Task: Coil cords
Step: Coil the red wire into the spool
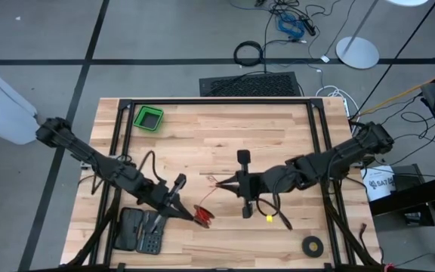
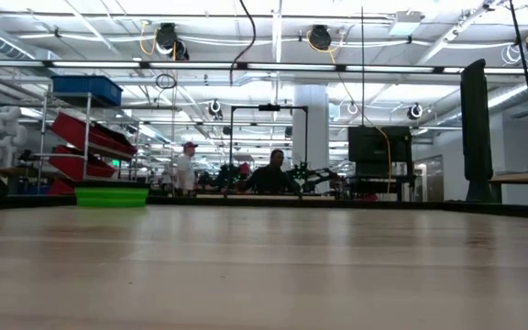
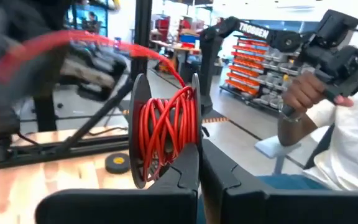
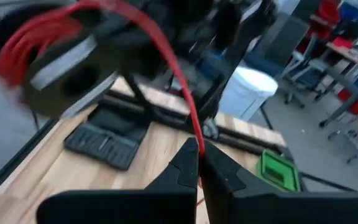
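The cord (image 3: 166, 127) is red and wound on a small black spool (image 1: 204, 217), which is lifted above the table's near middle. My left gripper (image 3: 197, 163) is shut at the spool's lower edge. A free stretch of the cord (image 4: 166, 62) runs from the spool to my right gripper (image 4: 199, 149), which is shut on it. In the high view my right gripper (image 1: 223, 182) is just right of the spool and a little farther back. The low view shows neither gripper. My left gripper pinches the rim of one black flange (image 3: 194, 146) of the spool between its two fingers, coming in about level from the table's left. The spool stands on edge above the fingertips, clear of the table. My right gripper pinches the free red stretch (image 4: 196, 134) between its fingertips, coming from the table's right and slanting slightly down. The cord rises from the fingers in a gentle curve to the spool (image 4: 36, 50), clear of the table.
A green bin (image 1: 149, 119) stands at the far left of the table. A black tool case (image 1: 140, 230) lies near the front left, under my left arm. A black tape ring (image 1: 313, 245) lies at the front right. A person's hand (image 3: 303, 93) holds a device beyond the table.
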